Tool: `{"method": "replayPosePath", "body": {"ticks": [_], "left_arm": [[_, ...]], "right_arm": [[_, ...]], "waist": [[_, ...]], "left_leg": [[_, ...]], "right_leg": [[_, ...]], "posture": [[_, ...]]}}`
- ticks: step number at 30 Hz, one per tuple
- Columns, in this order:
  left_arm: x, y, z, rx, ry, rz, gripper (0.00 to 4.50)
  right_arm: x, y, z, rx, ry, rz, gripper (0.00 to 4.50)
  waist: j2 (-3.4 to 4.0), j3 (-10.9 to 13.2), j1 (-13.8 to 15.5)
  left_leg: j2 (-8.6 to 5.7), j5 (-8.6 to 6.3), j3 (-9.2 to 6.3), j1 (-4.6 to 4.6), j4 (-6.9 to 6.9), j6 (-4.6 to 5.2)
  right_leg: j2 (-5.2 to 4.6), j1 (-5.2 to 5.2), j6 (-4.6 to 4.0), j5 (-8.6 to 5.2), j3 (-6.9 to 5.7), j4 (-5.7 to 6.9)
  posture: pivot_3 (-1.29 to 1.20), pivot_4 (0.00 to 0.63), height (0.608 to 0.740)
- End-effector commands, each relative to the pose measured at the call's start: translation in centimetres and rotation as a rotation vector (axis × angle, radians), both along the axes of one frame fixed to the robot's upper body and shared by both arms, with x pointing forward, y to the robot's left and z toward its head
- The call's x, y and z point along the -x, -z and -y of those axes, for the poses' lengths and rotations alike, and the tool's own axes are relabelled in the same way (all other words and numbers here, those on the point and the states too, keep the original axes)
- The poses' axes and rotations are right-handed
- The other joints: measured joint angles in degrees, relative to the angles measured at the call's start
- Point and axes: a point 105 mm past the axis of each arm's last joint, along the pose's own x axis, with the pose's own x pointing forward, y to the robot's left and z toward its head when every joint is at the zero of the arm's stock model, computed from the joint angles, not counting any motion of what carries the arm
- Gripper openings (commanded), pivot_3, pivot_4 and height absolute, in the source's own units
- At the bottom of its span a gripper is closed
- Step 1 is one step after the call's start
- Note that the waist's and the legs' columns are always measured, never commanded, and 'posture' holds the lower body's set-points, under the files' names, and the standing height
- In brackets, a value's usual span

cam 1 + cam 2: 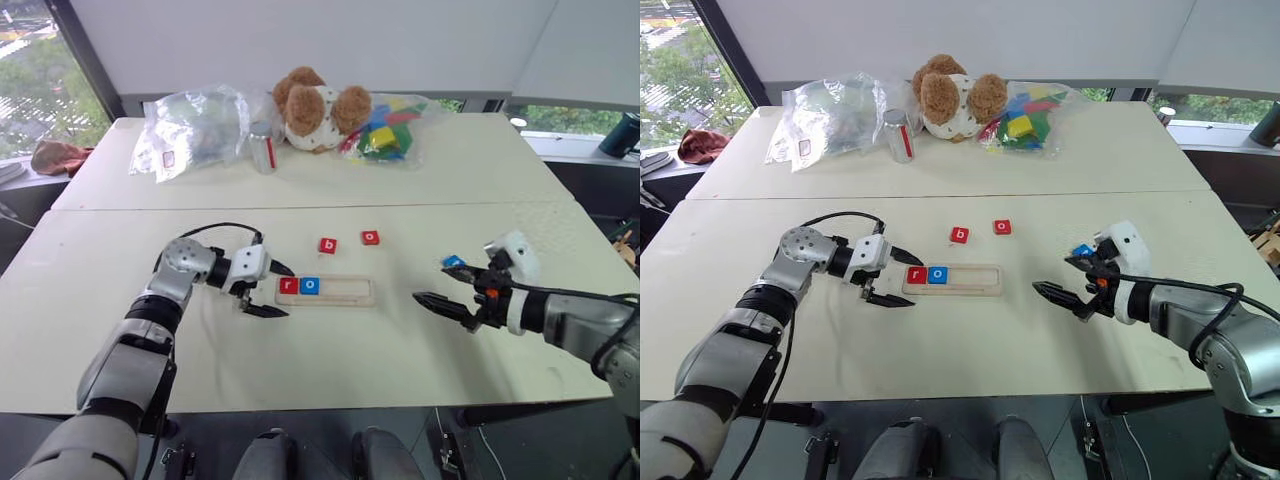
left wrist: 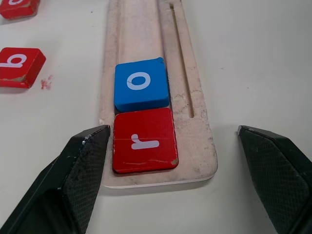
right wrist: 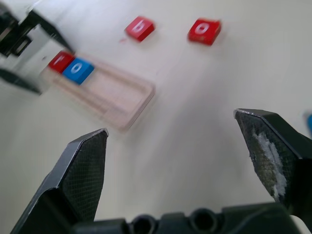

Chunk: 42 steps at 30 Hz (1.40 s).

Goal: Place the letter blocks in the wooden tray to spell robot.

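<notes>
Wooden tray [image 1: 326, 291] — lies near the middle of the white table [image 1: 400, 170], long side running left to right. Its left end holds a red "r" tile [image 2: 144, 140] and, touching it on the right, a blue "o" tile [image 2: 141, 84]; the rest of the groove is bare.

Loose tiles — red "b" tile [image 1: 328, 245] and red "o" tile [image 1: 370, 237], both flat on the table just beyond the tray, apart from each other. A blue tile [image 1: 453, 262] sits to the right, beside the right gripper; its letter cannot be read.

Left gripper [image 1: 266, 288] — jaws wide, holding nothing, at the tray's left end.
Right gripper [image 1: 445, 287] — jaws wide, empty, well right of the tray.

Next step, as judged: fetch the "b" tile. Best gripped by its edges, lowered flat into the groove against the blue "o" without nudging the seated pair.

Surroundings — teddy bear [image 1: 318, 106], small can [image 1: 262, 146], plastic bags [image 1: 190, 128], bagged coloured blocks [image 1: 385, 130], all on the far side. Nothing lies between tiles and tray.
</notes>
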Motion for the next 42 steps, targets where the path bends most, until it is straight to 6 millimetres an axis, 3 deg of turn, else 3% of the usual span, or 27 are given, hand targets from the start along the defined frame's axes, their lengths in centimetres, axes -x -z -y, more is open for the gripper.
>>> {"method": "replayPosePath", "body": {"ticks": [1, 6, 10, 15, 22, 31, 42], "left_arm": [[0.2, -2.3, -2.2, -0.004, -0.025, -0.014, 4.45], [2.4, -5.6, -5.9, -0.029, -0.106, -0.123, 4.45], [1.7, -9.7, -8.9, 0.125, -0.366, -0.104, 4.45], [2.3, -11.8, -10.6, 0.263, -0.535, -0.093, 4.45], [4.3, -12.6, -11.6, 0.324, -0.629, -0.104, 4.45], [5.1, -11.5, -9.7, 0.355, -0.635, -0.1, 4.45], [5.6, -9.3, -11.2, 0.383, -0.684, -0.097, 4.45]], "right_arm": [[-1.9, -1.6, -2.3, -0.04, 0.047, 0.098, 4.5], [-3.7, -1.9, -7.8, -0.139, 0.032, 0.095, 4.5], [-5.7, -0.6, -13.4, -0.209, 0.041, 0.003, 4.5], [-7.2, 1.6, -16.6, -0.178, 0.065, -0.078, 4.5], [-9.7, 2.2, -17.4, -0.105, 0.165, -0.06, 4.5], [-10.7, 2.9, -20.2, -0.058, 0.181, -0.083, 4.5], [-12.1, 3.8, -19.2, -0.016, 0.292, -0.049, 4.5]], "waist": [[-0.01, 0.0, -0.4], [-0.02, 0.0, -1.6], [-0.02, 0.0, -1.6], [-0.03, 0.0, -1.2], [-0.05, 0.0, -2.0], [-0.05, 0.0, -3.4], [-0.05, 0.0, -4.0]], "left_leg": [[0.01, 0.02, 0.0, -0.01, 0.0, -0.04], [0.15, 0.09, -0.05, -0.16, -0.13, -0.17], [0.13, 0.15, -0.07, -0.19, -0.12, -0.27], [-0.02, 0.14, -0.16, -0.2, -0.06, -0.25], [-0.06, 0.33, -0.2, -0.22, -0.17, -0.59], [-0.03, 0.38, -0.2, -0.21, -0.23, -0.69], [-0.04, 0.41, -0.21, -0.21, -0.27, -0.76]], "right_leg": [[0.02, -0.04, 0.0, 0.0, 0.01, 0.05], [0.13, -0.4, 0.0, 0.0, 0.05, 0.51], [0.11, -0.54, -0.01, -0.01, 0.05, 0.72], [0.0, -0.5, -0.01, 0.0, 0.04, 0.79], [-0.04, -0.6, -0.01, 0.0, 0.03, 0.82], [-0.03, -0.65, -0.01, 0.0, 0.04, 0.84], [-0.08, -0.68, -0.02, 0.0, 0.04, 0.83]], "posture": [[0.0, 0.15, 0.74], [0.0, 0.15, 0.74], [0.0, 0.15, 0.74], [0.0, 0.15, 0.74], [0.0, 0.15, 0.74], [0.0, 0.15, 0.74], [0.0, 0.15, 0.74]]}}
